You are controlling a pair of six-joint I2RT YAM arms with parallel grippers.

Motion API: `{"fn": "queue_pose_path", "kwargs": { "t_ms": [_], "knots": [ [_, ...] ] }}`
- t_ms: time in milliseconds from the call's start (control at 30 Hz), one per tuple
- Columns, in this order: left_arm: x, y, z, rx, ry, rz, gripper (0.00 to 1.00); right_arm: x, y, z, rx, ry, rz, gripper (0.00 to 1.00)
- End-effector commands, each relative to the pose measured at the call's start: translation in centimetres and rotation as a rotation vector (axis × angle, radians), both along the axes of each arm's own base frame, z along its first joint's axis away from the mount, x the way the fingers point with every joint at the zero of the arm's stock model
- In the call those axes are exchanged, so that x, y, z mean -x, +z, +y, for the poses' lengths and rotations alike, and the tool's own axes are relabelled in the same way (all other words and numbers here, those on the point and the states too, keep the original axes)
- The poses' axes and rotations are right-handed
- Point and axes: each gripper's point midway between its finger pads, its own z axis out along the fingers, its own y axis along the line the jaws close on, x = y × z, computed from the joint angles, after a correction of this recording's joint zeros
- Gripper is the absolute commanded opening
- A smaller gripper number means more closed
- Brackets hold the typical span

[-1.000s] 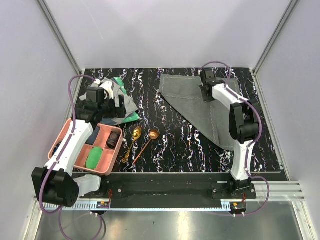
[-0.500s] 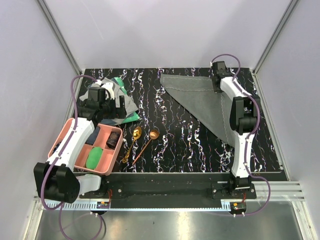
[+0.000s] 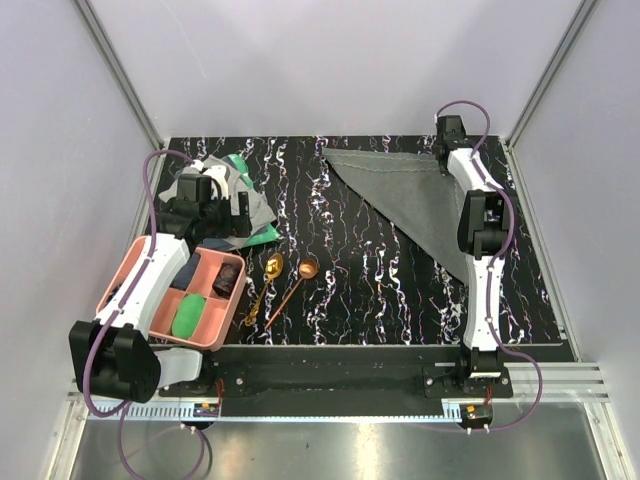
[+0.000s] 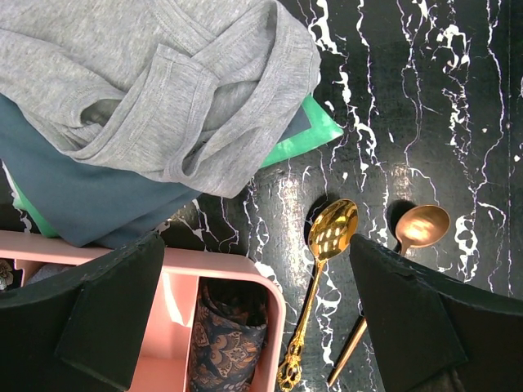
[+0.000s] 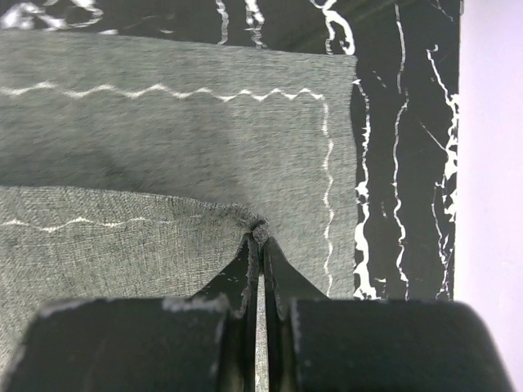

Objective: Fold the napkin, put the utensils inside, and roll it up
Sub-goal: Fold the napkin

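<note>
From above: dragged a corner of the charcoal napkin [image 3: 405,195] over the last second from mid-cloth out toward the counter's [image 3: 350,300] far right corner, with the right fingers [image 3: 447,128] pinched shut on it. Now lies as a flat triangle over the right half; fold judged nearly laid, release likely next. Nothing moved on the left: left fingers [image 3: 222,210] spread wide, holding nothing.

From the left wrist: hovering to the left of gold spoon [image 4: 323,269] and copper spoon [image 4: 418,227], side by side, untouched, just beside the pink tray [image 4: 245,282] and near a light grey cloth [image 4: 163,90].

From the right wrist: clamped on a puckered tip of the top layer, short of the stitched corner beneath.
</note>
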Motion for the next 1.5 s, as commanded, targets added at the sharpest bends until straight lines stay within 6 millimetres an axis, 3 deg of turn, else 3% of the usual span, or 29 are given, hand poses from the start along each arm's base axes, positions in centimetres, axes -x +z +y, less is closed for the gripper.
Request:
{"fn": "queue_pose_path", "kwargs": {
  "t_ms": [0,333,367,633,1200,1467],
  "knots": [
    [-0.6,0.2,0.5,-0.018,0.008,-0.024,0.99,-1.6,2.3,-1.6,0.035,-0.036,-0.065,0.00],
    [-0.7,0.0,0.5,-0.023,0.011,-0.017,0.99,-3.4,2.9,-2.1,0.062,-0.041,-0.102,0.00],
    [-0.7,-0.1,0.5,-0.024,0.011,-0.016,0.99,-3.1,3.0,-4.1,0.067,-0.072,-0.102,0.00],
    [-0.6,-0.2,0.7,-0.031,0.013,-0.011,0.99,-3.8,2.9,-5.6,0.075,-0.097,-0.116,0.00],
    [-0.7,-0.8,0.7,-0.034,0.012,0.009,0.99,-5.2,0.1,-5.9,0.067,-0.071,-0.110,0.00],
    [-0.8,-1.0,0.7,-0.037,0.012,0.018,0.99,-5.9,0.9,-5.8,0.059,-0.067,-0.145,0.00]
  ]
}}
